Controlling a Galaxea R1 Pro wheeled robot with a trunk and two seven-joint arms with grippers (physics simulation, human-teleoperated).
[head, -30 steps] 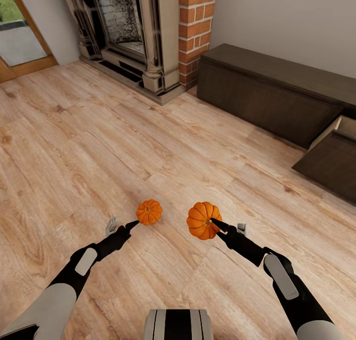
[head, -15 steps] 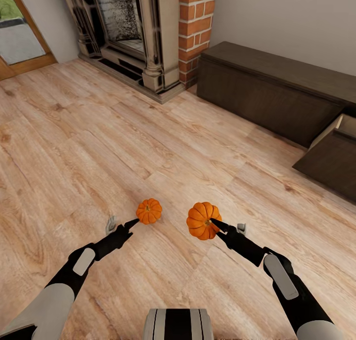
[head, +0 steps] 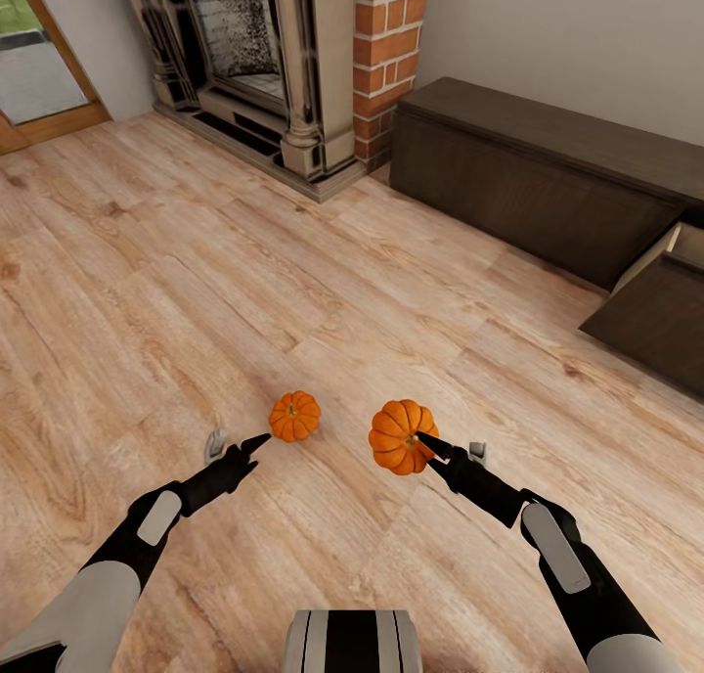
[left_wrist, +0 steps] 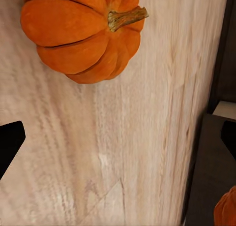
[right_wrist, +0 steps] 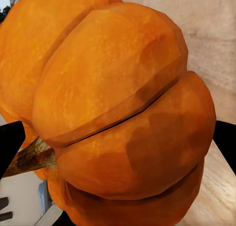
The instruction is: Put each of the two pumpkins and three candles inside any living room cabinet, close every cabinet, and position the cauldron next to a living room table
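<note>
Held pumpkin (right_wrist: 123, 117) runs past the right wrist view's edges, its far side unseen. Floor pumpkin (left_wrist: 81, 34) is clipped at the left wrist view's edge. Cabinet (head: 548, 179) runs off frame in the head view, open drawer (head: 655, 311) cropped, inside barely showing. Fireplace (head: 284, 67) top is cut away.

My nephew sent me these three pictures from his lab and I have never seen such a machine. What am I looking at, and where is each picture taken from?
These are renders from a simulation of a two-armed wheeled robot. The wide picture looks down from its head over a wood floor. The other two come from cameras at each wrist. The right gripper holds one pumpkin, which looms large in its wrist picture. The left gripper is open just short of a second pumpkin lying on the floor. Behind stand a brick fireplace and a low dark cabinet with one drawer pulled out.
</note>
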